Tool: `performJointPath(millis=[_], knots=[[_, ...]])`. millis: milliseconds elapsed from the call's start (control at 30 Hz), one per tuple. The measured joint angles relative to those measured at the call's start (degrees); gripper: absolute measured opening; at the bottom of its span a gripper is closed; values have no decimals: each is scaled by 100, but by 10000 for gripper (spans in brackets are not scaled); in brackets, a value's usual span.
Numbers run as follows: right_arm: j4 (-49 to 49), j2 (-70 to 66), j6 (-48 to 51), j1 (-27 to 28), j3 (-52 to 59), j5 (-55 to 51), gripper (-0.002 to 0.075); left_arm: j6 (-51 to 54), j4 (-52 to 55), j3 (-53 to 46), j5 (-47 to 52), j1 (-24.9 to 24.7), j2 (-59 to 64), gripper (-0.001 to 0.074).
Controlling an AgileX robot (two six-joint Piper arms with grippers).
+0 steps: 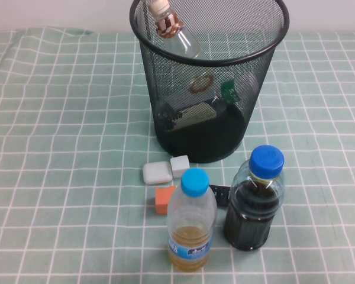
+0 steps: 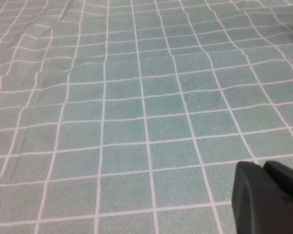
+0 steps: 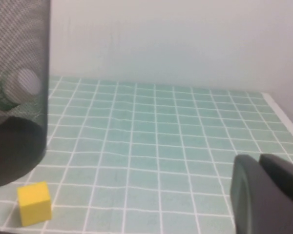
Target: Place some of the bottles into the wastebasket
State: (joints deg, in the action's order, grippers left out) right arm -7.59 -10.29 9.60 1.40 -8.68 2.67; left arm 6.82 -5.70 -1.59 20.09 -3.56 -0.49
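Standing at about twelve o'clock on the table in the high view, the tall round black wire-mesh wastebasket (image 1: 208, 83) is already holding two of the small clear plastic bottles: the squat one with a beige cap and brown neck band (image 1: 173, 31) is leaning tilted against the inner wall near the rim at eleven o'clock, and the white-capped bottle with a green label (image 1: 218, 100) is lying low inside, showing through the mesh toward four o'clock. Outside the bin, at six o'clock from it, two blue-capped bottles are standing upright and just beside each other: the clear one with a little amber liquid (image 1: 191, 222) at the nine o'clock side and the one filled with dark liquid (image 1: 254, 201) at the three o'clock side. Between them and the bin, a pale grey rounded block (image 1: 157, 173), a small white cube (image 1: 180, 165) and an orange cube (image 1: 164, 199) are sitting close together on the green checked tablecloth (image 1: 59, 148). In the right wrist view a yellow cube (image 3: 34, 203) is lying near the bin's base. Neither arm is showing in the high view; the left gripper (image 2: 269, 199) is hanging over bare cloth and the right gripper (image 3: 268, 195) is hovering well apart from the bin, and for both I cannot tell the state.
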Motion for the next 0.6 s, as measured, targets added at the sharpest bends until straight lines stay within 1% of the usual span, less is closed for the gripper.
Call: performJointPath(millis=[100,167,233,367,600], knots=[[-157,426,0,25,732,425,-6,0,0,0,0,0,0,-1],[-414,675,0,25,1014,458,-6,0,0,0,0,0,0,-1],[-502,930,24,65,1010,-12,-6,0,0,0,0,0,0,-1],[-435,1232,153,155,1020,-411,-6,0,0,0,0,0,0,-1],[-437,1244,186,357,1020,-1350,-6,0,0,0,0,0,0,-1]])
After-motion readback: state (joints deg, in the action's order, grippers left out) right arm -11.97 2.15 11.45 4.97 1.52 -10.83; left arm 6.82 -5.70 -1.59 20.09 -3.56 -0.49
